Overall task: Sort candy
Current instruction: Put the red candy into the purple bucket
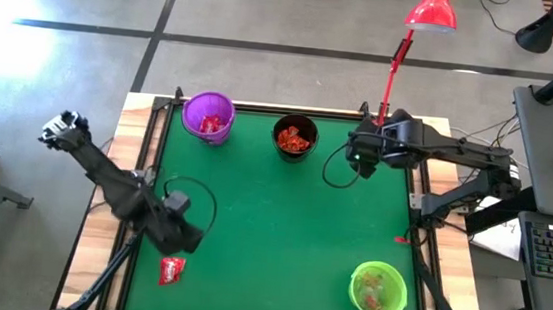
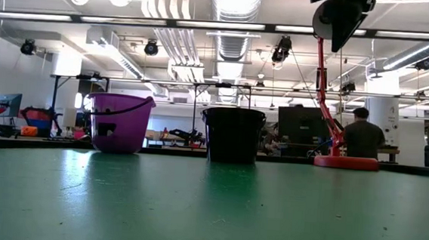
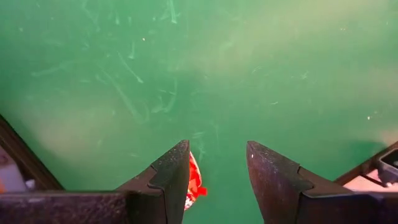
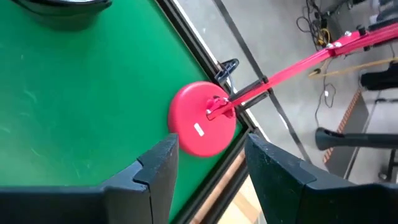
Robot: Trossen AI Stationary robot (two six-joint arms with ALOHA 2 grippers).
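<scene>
One red-wrapped candy (image 1: pixel 173 269) lies on the green mat near the table's near left corner. In the left wrist view (image 3: pixel 194 180) it is partly hidden behind one finger. My left gripper (image 1: pixel 187 240) (image 3: pixel 217 149) is open above the mat just beside it and holds nothing. My right gripper (image 1: pixel 361 154) (image 4: pixel 211 140) is open and empty, raised near the far right corner. A purple cup (image 1: pixel 208 117) holds red candy, a black cup (image 1: pixel 294 137) holds red and orange candy, and a green cup (image 1: pixel 378 289) holds reddish candy.
The red desk lamp's round base (image 4: pixel 202 118) stands at the far right corner, just beyond my right gripper, and its stem (image 1: pixel 394 70) rises over the far edge. Wooden rails (image 1: pixel 133 193) border the mat. A person (image 2: pixel 363 134) stands in the room behind.
</scene>
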